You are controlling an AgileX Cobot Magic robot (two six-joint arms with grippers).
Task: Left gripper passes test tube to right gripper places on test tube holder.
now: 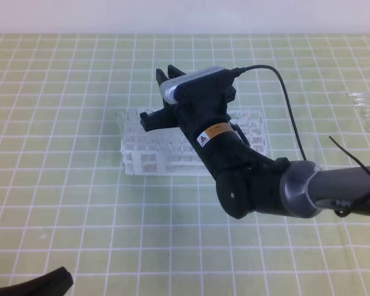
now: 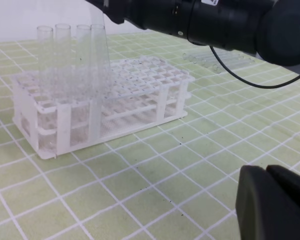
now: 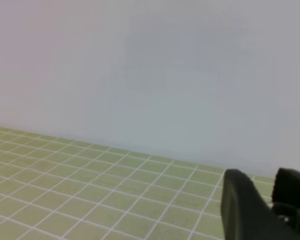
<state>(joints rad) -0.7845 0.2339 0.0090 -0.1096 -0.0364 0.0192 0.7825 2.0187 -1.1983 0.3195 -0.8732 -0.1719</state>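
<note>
The white test tube holder [image 1: 172, 161] [image 2: 155, 85] stands on the green grid mat. My right gripper [image 1: 149, 117] [image 2: 110, 7] hangs over its left end, shut on the top of a clear test tube [image 2: 100, 55]. The tube leans slightly, and its lower part is down among the holder's front-left holes. In the right wrist view my right gripper [image 3: 272, 190] shows only as dark fingers against the wall, and the tube is hidden. My left gripper [image 1: 49, 282] [image 2: 266, 172] sits low near the mat's front left, well away from the holder, shut and holding nothing.
Other clear tubes [image 2: 55, 45] stand upright in the holder's left end. A few loose clear tubes [image 1: 365, 108] [image 2: 215, 57] lie on the mat at the far right. The right arm's black cable [image 1: 283, 86] arches above the holder's right side.
</note>
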